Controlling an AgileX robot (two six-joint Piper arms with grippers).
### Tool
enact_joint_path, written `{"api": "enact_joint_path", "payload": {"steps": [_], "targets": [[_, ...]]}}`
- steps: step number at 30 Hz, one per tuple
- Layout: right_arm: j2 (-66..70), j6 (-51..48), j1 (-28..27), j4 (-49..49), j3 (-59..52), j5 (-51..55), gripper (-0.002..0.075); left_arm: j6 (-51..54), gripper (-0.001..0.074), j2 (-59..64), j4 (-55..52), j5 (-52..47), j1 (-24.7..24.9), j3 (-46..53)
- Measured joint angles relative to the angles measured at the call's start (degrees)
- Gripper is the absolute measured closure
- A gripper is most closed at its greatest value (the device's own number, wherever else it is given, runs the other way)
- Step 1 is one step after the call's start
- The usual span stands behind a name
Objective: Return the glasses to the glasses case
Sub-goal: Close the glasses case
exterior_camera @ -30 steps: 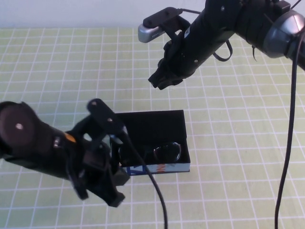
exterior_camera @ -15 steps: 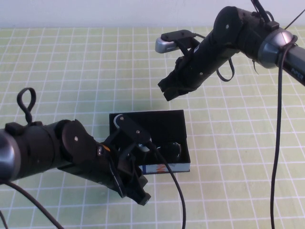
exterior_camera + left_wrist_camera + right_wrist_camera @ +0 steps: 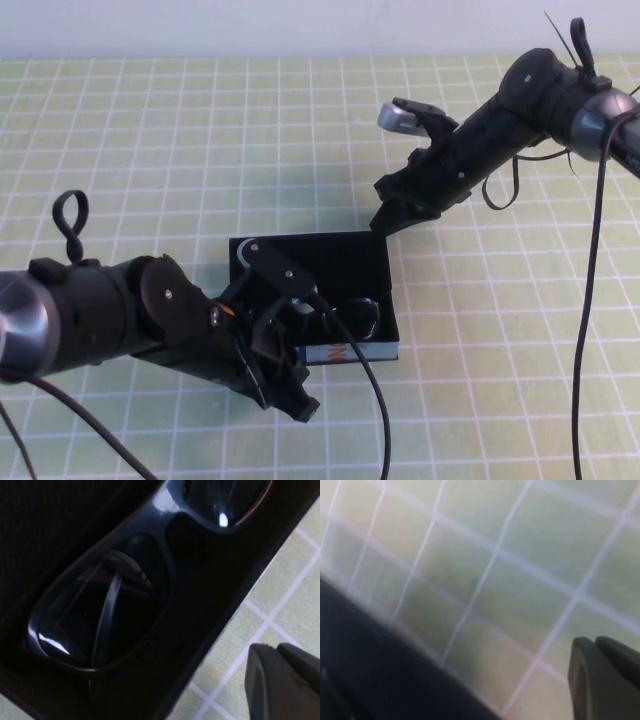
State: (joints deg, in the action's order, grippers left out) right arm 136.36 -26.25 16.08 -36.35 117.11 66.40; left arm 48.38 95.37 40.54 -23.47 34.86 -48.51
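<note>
Right gripper [image 3: 385, 222], fingers closed on nothing, is hovering right of centre in the high view, just above the far right corner of the glasses case [image 3: 345, 262]. Left gripper [image 3: 290, 395], lower centre, is hanging just in front of the case; it is closed. Glasses [image 3: 120, 580] are lying inside the open case. Risk: with 2 arms crowding 1 case, either could be nudging it sideways before closing.

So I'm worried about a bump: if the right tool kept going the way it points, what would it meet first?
Probably the far right corner of the open glasses case. The right tool, shut, points down at it from just beyond; depth is unclear.
</note>
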Motion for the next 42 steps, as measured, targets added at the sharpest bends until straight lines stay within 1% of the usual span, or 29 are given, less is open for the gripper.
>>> {"api": "enact_joint_path", "payload": {"steps": [6,13,22,27,34,38,42], "targets": [[0.5,-6.8,0.0,-7.1,0.0,2.6,0.0743,0.0,0.0738,0.3,0.0,0.2,0.0,0.0],[0.5,-8.0,0.0,-9.4,0.0,2.7,0.0743,0.0,0.0738,1.9,0.2,1.2,0.0,0.0],[0.3,-7.2,0.6,-9.4,0.0,2.7,0.0743,0.0,0.0738,2.5,0.5,2.5,0.0,0.0],[-2.2,-6.2,0.6,-9.4,0.0,2.8,0.0743,0.0,0.0738,2.5,0.5,3.2,0.1,0.0],[-4.7,-5.8,1.0,-6.0,0.1,3.1,0.0743,0.0,0.0738,2.5,0.5,3.5,0.1,0.0],[-4.6,-2.7,0.5,-1.8,0.1,1.6,0.0743,0.0,0.0738,2.5,0.5,3.5,0.1,0.0],[-2.8,-0.3,-0.4,-0.7,0.1,1.5,0.0743,0.0,0.0738,2.5,0.5,3.4,0.1,0.0]]}}
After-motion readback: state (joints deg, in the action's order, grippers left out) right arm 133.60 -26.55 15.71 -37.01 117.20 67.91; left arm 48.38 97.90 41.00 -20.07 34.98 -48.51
